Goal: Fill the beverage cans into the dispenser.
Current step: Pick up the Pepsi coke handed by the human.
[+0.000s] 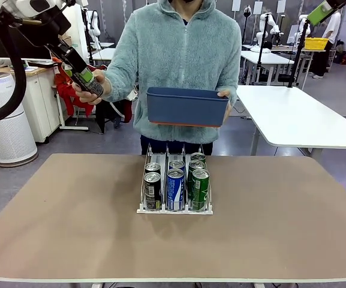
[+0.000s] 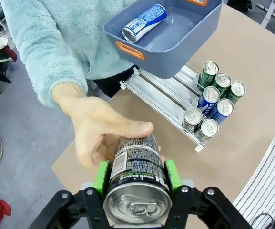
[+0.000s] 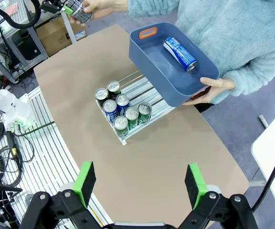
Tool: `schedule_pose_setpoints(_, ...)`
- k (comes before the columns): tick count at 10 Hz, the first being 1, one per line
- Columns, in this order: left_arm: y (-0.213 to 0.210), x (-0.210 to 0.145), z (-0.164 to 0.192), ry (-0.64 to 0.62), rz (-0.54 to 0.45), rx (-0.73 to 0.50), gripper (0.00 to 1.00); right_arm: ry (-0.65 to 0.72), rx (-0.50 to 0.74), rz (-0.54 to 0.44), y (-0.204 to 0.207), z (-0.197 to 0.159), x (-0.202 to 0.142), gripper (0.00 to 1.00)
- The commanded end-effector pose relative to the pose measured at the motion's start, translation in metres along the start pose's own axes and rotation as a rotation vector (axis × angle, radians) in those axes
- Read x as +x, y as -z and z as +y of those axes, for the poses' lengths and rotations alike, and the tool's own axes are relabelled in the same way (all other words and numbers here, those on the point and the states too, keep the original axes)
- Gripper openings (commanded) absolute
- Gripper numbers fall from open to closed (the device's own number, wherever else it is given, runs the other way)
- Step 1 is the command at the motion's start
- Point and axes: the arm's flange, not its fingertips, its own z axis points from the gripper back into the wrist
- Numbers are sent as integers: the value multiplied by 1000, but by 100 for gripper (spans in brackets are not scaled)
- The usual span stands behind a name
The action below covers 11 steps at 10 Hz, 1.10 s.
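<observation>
My left gripper (image 2: pixel 137 177) is shut on a dark beverage can (image 2: pixel 136 183), its green pads pressed to both sides. The person's hand (image 2: pixel 101 133) still wraps the can's far end. In the front view that gripper (image 1: pixel 84 77) and can (image 1: pixel 89 81) are high at the left, off the table. The dispenser (image 1: pixel 144 207) stands mid-table with several dark, blue and green cans (image 1: pixel 175 187) in its three lanes. My right gripper (image 3: pixel 141 183) hangs open high above the table, empty. The dispenser (image 3: pixel 149 102) lies below and ahead of it.
The person's other hand holds a dark-blue bin (image 1: pixel 187 107) above the table's far edge. One blue can (image 3: pixel 180 53) lies inside it. The bin (image 2: pixel 175 45) overhangs the back end of the dispenser (image 2: pixel 158 93). Brown tabletop lies bare around the rack.
</observation>
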Motion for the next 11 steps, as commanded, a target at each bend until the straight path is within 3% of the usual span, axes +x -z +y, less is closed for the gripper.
schedule_pose_setpoints(1, -3, 0, 0, 4, 66, 25, 0, 9, -2, 3, 2, 4, -3, 100)
schedule_pose_setpoints(4, -3, 5, -3, 8, 67, 65, 0, 9, -2, 3, 2, 4, -3, 100)
schedule_pose_setpoints(11, -1, 1, -2, 29, 33, 30, 0, 9, -2, 3, 2, 4, -3, 100)
